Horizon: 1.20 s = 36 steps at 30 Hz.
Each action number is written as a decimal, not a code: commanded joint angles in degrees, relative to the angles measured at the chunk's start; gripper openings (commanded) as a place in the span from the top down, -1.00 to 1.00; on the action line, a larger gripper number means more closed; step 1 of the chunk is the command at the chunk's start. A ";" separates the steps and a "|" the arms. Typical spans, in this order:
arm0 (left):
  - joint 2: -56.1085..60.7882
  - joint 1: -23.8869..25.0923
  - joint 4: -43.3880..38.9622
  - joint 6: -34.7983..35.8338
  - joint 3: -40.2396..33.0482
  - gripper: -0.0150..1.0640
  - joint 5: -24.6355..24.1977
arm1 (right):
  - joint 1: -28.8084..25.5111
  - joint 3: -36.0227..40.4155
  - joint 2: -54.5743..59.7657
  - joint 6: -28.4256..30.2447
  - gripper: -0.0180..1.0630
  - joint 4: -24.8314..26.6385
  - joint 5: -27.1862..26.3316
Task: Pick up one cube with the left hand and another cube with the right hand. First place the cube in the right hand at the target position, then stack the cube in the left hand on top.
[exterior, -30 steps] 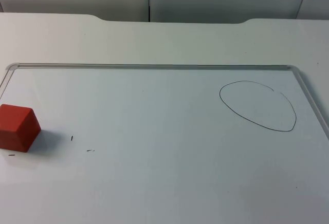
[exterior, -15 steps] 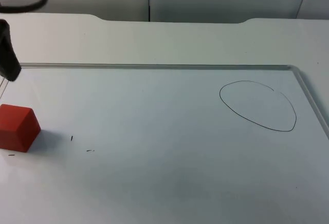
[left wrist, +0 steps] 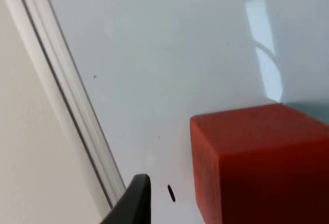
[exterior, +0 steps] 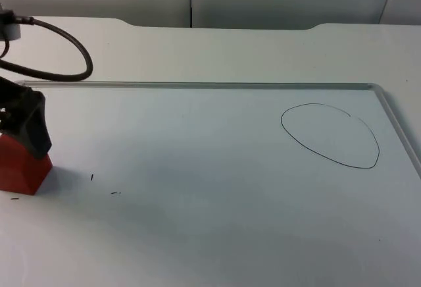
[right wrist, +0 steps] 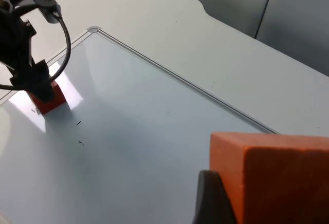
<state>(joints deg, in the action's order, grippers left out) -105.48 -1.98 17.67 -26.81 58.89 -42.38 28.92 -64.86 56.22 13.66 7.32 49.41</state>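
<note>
Left tool [exterior: 26,143] down at the 9 o'clock edge of the whiteboard [exterior: 210,168], directly over the red cube [exterior: 20,172]; cannot tell how its grip stands. From the left wrist, the cube [left wrist: 262,162] sits beside a black fingertip [left wrist: 134,201], apart from it. Right tool [right wrist: 216,203] clenched on an orange cube [right wrist: 272,175], held above the counter [exterior: 217,53]. Drawn oval [exterior: 331,135] lies at 3 o'clock on the board, well apart from the red cube.
</note>
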 commanded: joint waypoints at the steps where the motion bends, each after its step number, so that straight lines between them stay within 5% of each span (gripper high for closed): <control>1: -0.49 -0.60 0.07 -0.39 0.40 -0.98 1.64 | -0.37 0.25 -0.39 0.43 0.97 0.41 -1.08; 18: -4.42 -1.14 -0.16 -0.01 0.40 -0.84 3.07 | -0.37 0.25 -0.39 0.47 0.97 0.41 -1.31; 21: -4.42 -1.14 -0.25 0.12 0.40 -0.62 3.07 | -0.37 0.25 -0.39 0.80 0.97 0.41 -1.31; 26: -4.42 -1.14 -0.25 0.12 0.40 0.47 2.82 | -0.37 0.25 -0.39 1.34 0.97 0.41 -1.31; 31: -3.73 -1.14 -0.25 4.44 0.40 0.85 1.59 | -0.37 0.25 -0.39 1.34 0.97 0.41 -1.31; 36: 2.31 -1.14 0.01 6.19 0.40 0.87 -0.80 | -0.37 0.25 -0.39 1.34 0.97 0.41 -1.31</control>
<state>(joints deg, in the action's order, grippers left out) -106.68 -2.60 17.23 -22.05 58.98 -41.91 28.92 -64.86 56.22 14.52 7.45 49.19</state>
